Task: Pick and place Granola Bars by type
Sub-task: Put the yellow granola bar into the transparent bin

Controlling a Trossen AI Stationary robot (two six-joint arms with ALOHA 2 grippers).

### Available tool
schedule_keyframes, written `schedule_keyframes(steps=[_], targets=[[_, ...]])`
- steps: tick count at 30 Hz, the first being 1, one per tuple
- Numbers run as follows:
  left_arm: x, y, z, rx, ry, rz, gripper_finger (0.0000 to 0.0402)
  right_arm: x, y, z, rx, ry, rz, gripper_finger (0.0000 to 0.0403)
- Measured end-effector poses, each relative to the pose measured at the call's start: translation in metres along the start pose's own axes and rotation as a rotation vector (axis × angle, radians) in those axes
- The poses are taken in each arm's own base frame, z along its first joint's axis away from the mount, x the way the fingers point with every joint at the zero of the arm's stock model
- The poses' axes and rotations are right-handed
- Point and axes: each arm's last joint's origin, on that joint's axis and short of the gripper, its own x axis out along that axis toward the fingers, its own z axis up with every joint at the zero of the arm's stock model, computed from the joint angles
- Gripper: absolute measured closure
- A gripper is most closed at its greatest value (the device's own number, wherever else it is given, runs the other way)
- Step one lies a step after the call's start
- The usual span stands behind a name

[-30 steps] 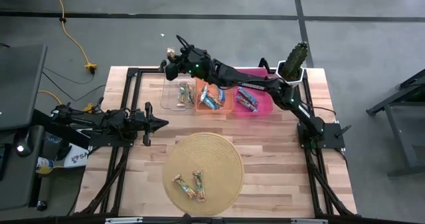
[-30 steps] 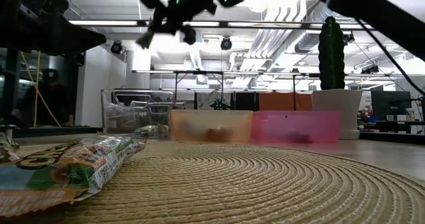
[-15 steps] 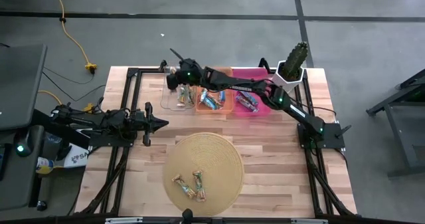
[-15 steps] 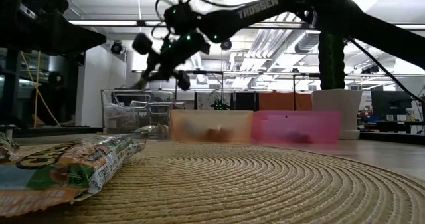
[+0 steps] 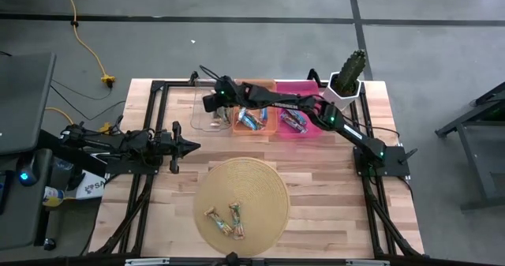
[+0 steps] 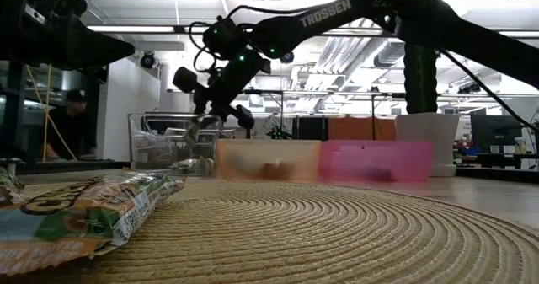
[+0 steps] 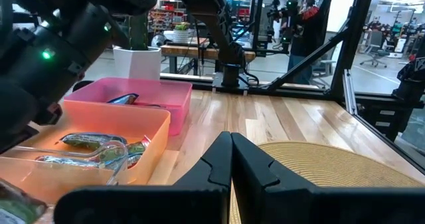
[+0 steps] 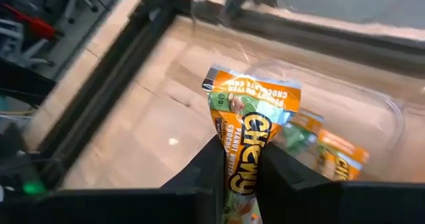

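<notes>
My right gripper (image 8: 240, 171) reaches from the right, slanting down over the clear bin (image 5: 207, 118), and is shut on an orange-and-green granola bar (image 8: 247, 127). More such bars (image 8: 329, 154) lie in that bin. In the orange bin (image 5: 268, 129) lie bluish bars (image 5: 251, 119), and in the pink bin (image 5: 316, 129) dark ones (image 5: 293, 120). On the round woven mat (image 5: 252, 183) lie two loose bars (image 5: 227, 219). My left gripper (image 5: 189, 146) waits shut at the table's left, clear of everything. My right gripper pinches the granola bar between its two fingers, on the wrapper's side edges. The bar lies along the fingers, and its far end (image 8: 251, 91) sticks out past the fingertips. It is lifted clear, above the clear bin, with the fingers slanting down from the table's right.
The three bins stand in a row at the far side. A potted cactus (image 5: 349, 75) stands at the far right corner. A black frame rail (image 5: 158, 108) runs along the table's left, close to the clear bin. A person (image 6: 72, 124) sits in the room behind.
My right gripper has come down from high above the table's far edge toward the clear bin, tipping its fingers downward and rolling, with the bar still between them. The bar now hangs just above the bin.
</notes>
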Motion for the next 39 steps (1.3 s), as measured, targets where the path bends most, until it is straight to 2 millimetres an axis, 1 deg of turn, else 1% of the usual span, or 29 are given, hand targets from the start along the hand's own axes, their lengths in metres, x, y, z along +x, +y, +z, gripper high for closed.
schedule_keyframes(steps=[5, 19, 39], targets=[[0.0, 0.0, 0.0, 0.0, 0.0, 0.0, 0.0401, 0.0, -0.0009, -0.0013, -0.015, 0.011, -0.011, 0.0358], [0.0, 0.0, 0.0001, 0.0, 0.0, 0.0, 0.0401, -0.0002, -0.003, -0.0041, -0.023, 0.042, -0.031, 0.035], [0.0, 0.0, 0.0, 0.0, 0.0, 0.001, 0.0401, -0.0004, -0.0045, -0.0065, -0.027, 0.077, -0.035, 0.0291]])
